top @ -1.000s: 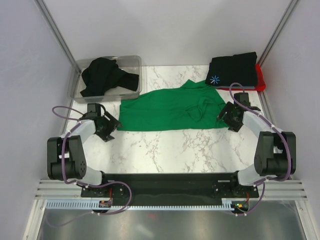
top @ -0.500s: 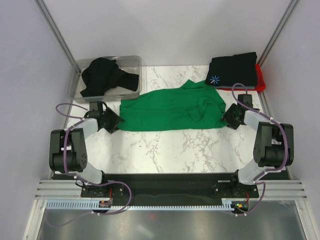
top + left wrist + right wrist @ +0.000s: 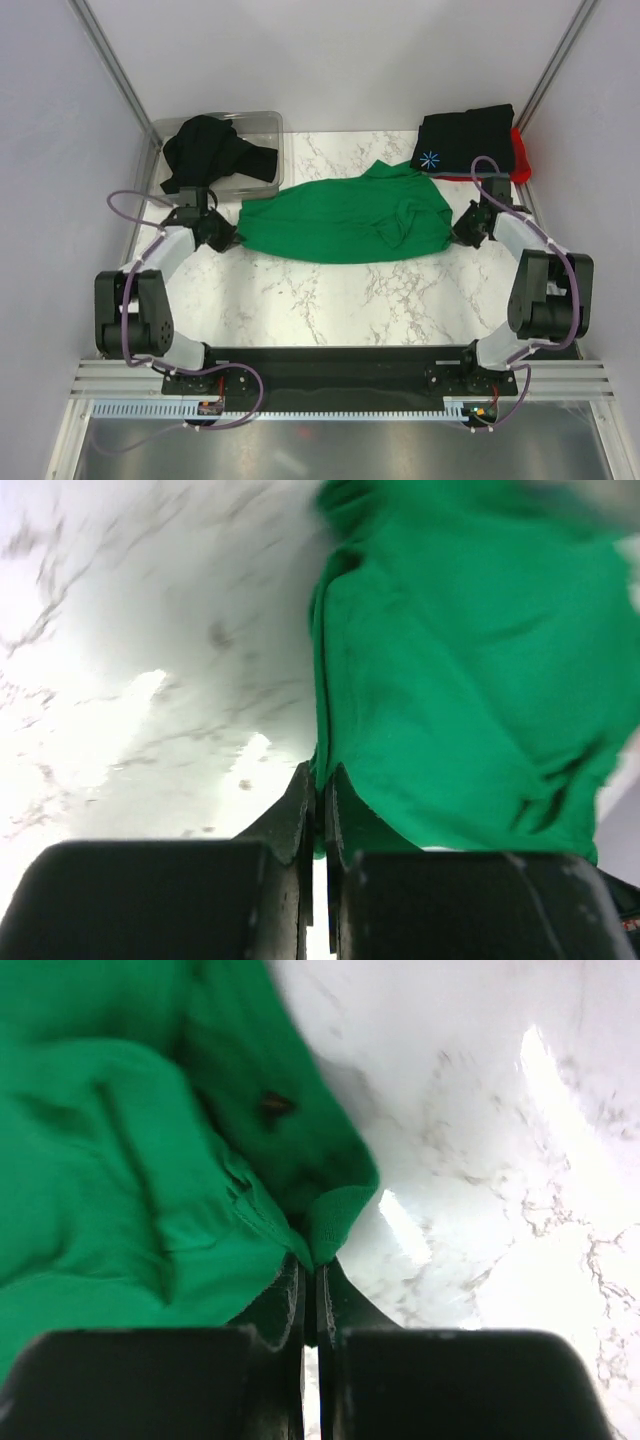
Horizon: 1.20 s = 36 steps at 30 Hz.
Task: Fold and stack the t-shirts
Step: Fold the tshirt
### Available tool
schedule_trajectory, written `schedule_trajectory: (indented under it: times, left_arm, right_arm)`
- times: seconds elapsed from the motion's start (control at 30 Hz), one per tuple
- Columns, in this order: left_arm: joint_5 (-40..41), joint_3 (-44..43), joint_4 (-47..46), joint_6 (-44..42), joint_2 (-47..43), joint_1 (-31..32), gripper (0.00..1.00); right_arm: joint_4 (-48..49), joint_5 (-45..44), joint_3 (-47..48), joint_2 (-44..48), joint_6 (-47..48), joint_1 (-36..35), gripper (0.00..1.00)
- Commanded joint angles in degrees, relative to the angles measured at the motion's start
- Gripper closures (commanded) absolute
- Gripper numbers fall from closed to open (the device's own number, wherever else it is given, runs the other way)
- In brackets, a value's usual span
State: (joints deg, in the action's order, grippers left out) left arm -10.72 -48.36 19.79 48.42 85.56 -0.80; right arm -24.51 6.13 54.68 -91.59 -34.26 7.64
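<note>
You are pinching the green t-shirt [image 3: 345, 215], lying just right of the clear bin [image 3: 262, 125]. The left gripper [image 3: 318, 795] is clamping its bin-side edge and the right gripper [image 3: 310, 1265] its far edge, both fully closed, probably stretching it flat for folding.

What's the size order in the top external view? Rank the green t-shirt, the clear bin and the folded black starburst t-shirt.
1. The green t-shirt, clearly largest.
2. The clear bin.
3. The folded black starburst t-shirt, somewhat smaller than the bin.
</note>
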Motion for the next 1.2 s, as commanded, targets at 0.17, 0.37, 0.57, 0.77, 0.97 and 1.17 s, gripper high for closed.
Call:
schedule_trajectory:
  times: [0.17, 0.37, 0.57, 0.77, 0.97, 1.17]
  left_arm:
    - [2.6, -4.8, 14.2, -4.1, -18.3, -5.2, 0.98]
    - [0.4, 12.6, 14.6, -0.2, -29.5, -5.4, 0.98]
    - [-0.5, 23.3, 16.2, 6.0, -41.0, -5.0, 0.98]
    - [-0.4, 22.3, 22.9, 10.9, -47.8, -5.2, 0.98]
    - [0.9, 18.8, 30.4, 12.6, -54.0, -5.1, 0.27]
    - [3.7, 8.5, 32.0, 3.2, -54.8, -5.2, 0.01]
  right_arm:
    - [-11.7, 2.6, 4.7, 15.0, 0.0, 3.9, 1.00]
    - [-10.1, 3.1, -12.7, 25.7, -1.9, 4.6, 1.00]
    - [-12.0, 3.6, -22.1, 36.2, -6.9, 6.0, 1.00]
    - [-16.6, 3.4, -25.5, 43.0, -10.8, 6.2, 0.95]
    - [-19.4, 4.2, -28.1, 48.6, -12.9, 6.2, 0.13]
    - [-19.1, 4.3, -18.9, 52.3, -8.6, 6.2, 0.05]
